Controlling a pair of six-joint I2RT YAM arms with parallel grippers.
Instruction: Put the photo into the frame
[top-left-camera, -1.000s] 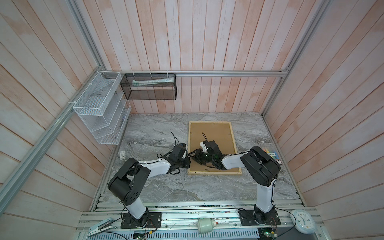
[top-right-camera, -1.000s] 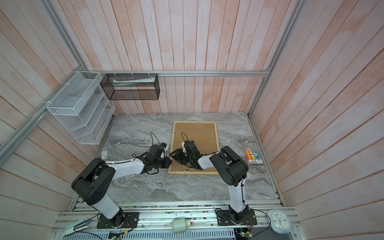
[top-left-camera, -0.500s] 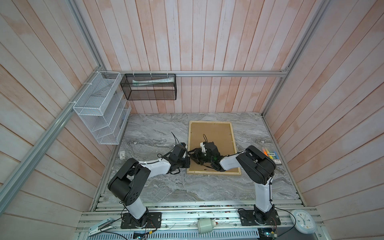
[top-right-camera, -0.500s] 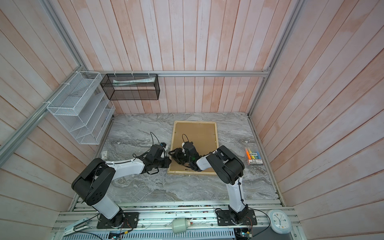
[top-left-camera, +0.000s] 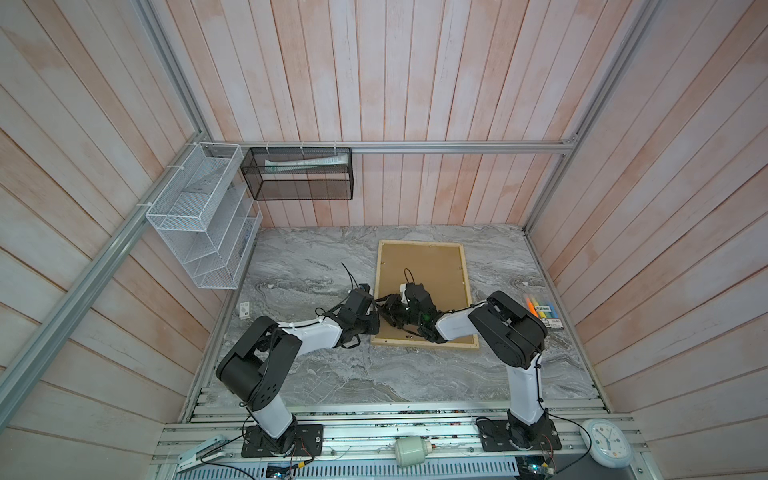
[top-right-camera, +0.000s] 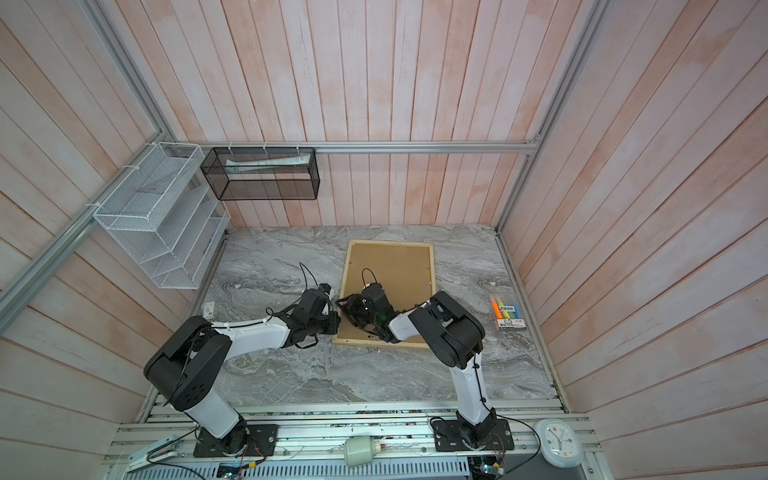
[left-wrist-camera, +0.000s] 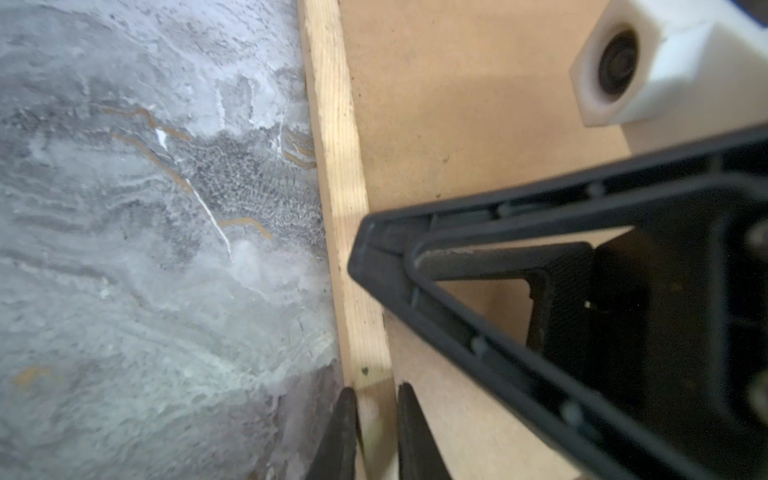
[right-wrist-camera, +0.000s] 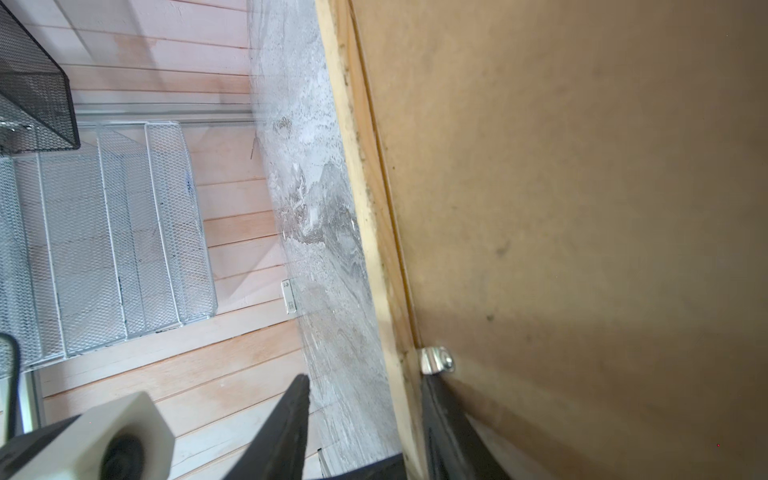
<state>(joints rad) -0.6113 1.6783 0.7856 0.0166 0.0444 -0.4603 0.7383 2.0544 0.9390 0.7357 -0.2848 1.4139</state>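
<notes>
Grey marble table (top-left-camera: 332, 374) walled by pink wooden planks (top-left-camera: 415, 83), frame (top-left-camera: 432, 266) lying back-up

I count one frame (top-left-camera: 432, 266), lying back-up on the bench (top-left-camera: 316, 374). I have two grippers, one on each arm: the left gripper (left-wrist-camera: 376, 399) and the right gripper (right-wrist-camera: 365, 384). There are two wall holders: one white wire rack (top-left-camera: 199, 216) and one black mesh basket (top-left-camera: 299, 174). One pack of coloured markers (top-left-camera: 540, 309) sits at the bench's right edge and one small white tag (top-left-camera: 244, 308) at its left edge. Beyond the front edge are one clock (top-left-camera: 607, 441) and one pale cylinder (top-left-camera: 411, 452). My right wrist view shows one metal clip (right-wrist-camera: 436, 359); any others are too small to count.
</notes>
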